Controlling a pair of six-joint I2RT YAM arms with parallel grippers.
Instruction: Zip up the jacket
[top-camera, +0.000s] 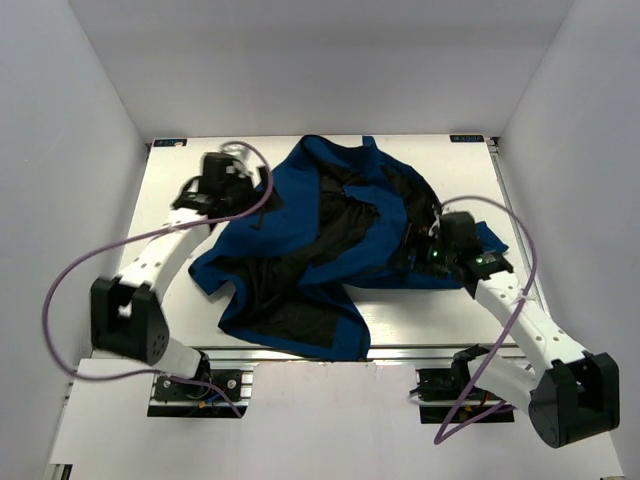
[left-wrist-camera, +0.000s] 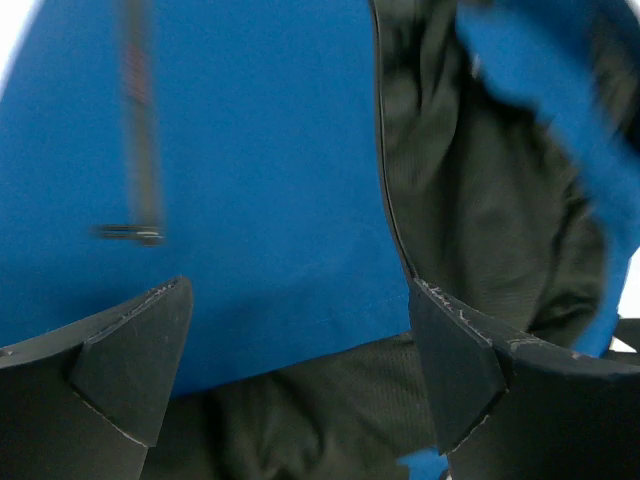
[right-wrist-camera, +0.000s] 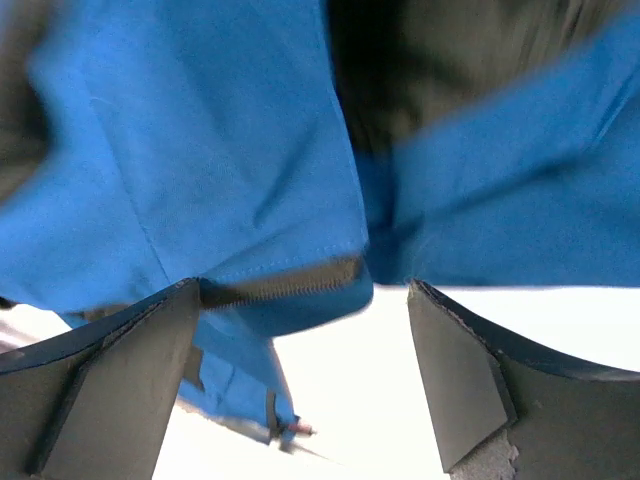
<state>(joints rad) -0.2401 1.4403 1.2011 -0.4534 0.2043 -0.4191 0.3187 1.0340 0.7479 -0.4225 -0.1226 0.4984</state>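
The jacket (top-camera: 330, 240) lies crumpled and unfastened at the centre of the white worktop (top-camera: 420, 310). Its blue shell is spread outward and its black lining is exposed across the middle.

1. Left arm (top-camera: 160, 255): the jaws sit at the jacket's far-left edge and stand wide apart, holding nothing. In the left wrist view, a blue panel (left-wrist-camera: 260, 200) fills the gap between the 2 fingers (left-wrist-camera: 120, 350). Black lining (left-wrist-camera: 480, 200) lies to the right of the panel. A dark seam line between the blue and the black runs down toward the right-hand finger. Whether either finger touches the cloth cannot be told.

2. Right arm (top-camera: 525, 320): the jaws sit at the jacket's right edge and are likewise wide, holding nothing. In the right wrist view, a blue front edge carrying a strip of zipper teeth (right-wrist-camera: 285, 283) lies between the 2 fingers (right-wrist-camera: 100, 380). The strip is just beside the left-hand finger. Bare worktop (right-wrist-camera: 340, 400) shows below the edge. A small metal fitting (right-wrist-camera: 290, 430) hangs at a lower blue fold and is too blurred to identify.
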